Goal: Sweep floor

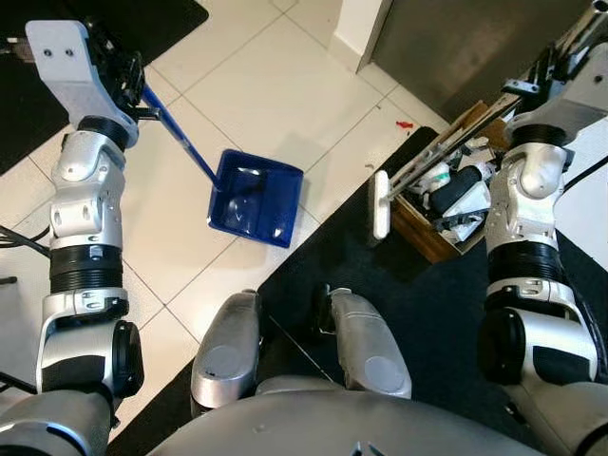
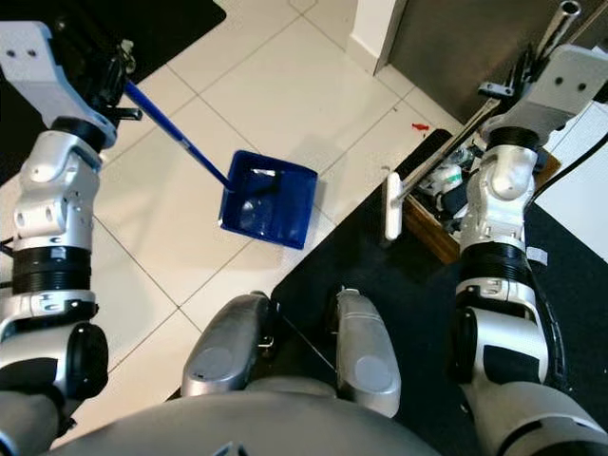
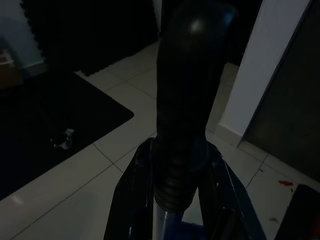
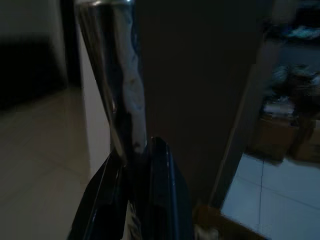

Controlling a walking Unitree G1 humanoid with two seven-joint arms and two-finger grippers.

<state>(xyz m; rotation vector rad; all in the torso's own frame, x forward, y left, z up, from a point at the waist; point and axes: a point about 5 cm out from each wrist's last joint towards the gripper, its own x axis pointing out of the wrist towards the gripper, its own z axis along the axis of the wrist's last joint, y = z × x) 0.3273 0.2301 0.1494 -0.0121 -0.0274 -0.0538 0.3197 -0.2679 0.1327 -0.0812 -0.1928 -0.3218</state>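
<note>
Silver metal broom pole (image 1: 446, 142) with a flat white head (image 1: 380, 204) slants down from the right gripper (image 4: 135, 165), whose black fingers are closed around it, and the head is held above the black floor mat (image 1: 361, 256) near its edge. Beside it on the white floor tiles (image 1: 275, 85) sits the blue plastic dustpan (image 1: 256, 198), mouth toward the mat, its long blue handle (image 1: 176, 133) running up to the left gripper (image 3: 180, 165), clamped on the black ribbed grip. A small red scrap (image 1: 404, 124) lies on the tile by the dark door (image 1: 475, 47), well apart from the pan. Just behind the broom head stands a wooden crate of clutter (image 1: 446, 195). My worry: a backswing could snag that crate, or the head could catch on the mat's edge and flick debris past the pan
</note>
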